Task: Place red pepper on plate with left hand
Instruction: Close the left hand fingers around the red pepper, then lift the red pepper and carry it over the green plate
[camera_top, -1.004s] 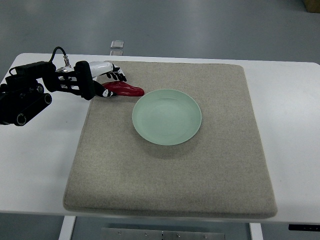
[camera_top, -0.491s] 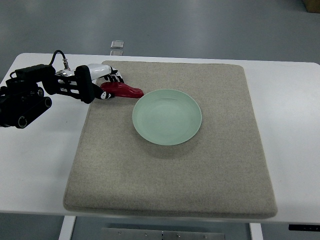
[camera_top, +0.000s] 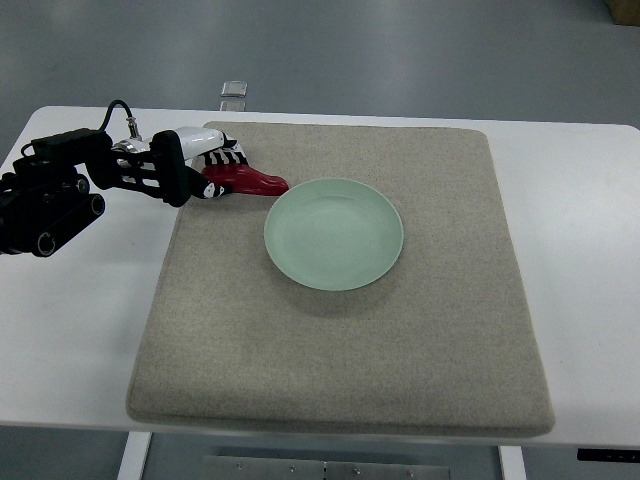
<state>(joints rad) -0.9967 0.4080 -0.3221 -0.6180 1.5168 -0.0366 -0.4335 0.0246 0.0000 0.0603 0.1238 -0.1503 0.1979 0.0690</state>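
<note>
Beige mat (camera_top: 340, 340) covers the white table (camera_top: 580, 260)

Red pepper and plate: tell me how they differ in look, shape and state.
The red pepper is dark red and long; the plate is pale green and round. The pepper is much smaller than the plate. The left hand is at the pepper's stem end with fingers on it, while nothing touches the plate, which is empty. The pepper lies just off the plate's upper-left rim. Both rest on the grey mat.

red pepper (camera_top: 250, 179): stem end hidden under left hand (camera_top: 208, 160), grip contact unclear. Left arm cut off at frame edge beyond hand.
</note>
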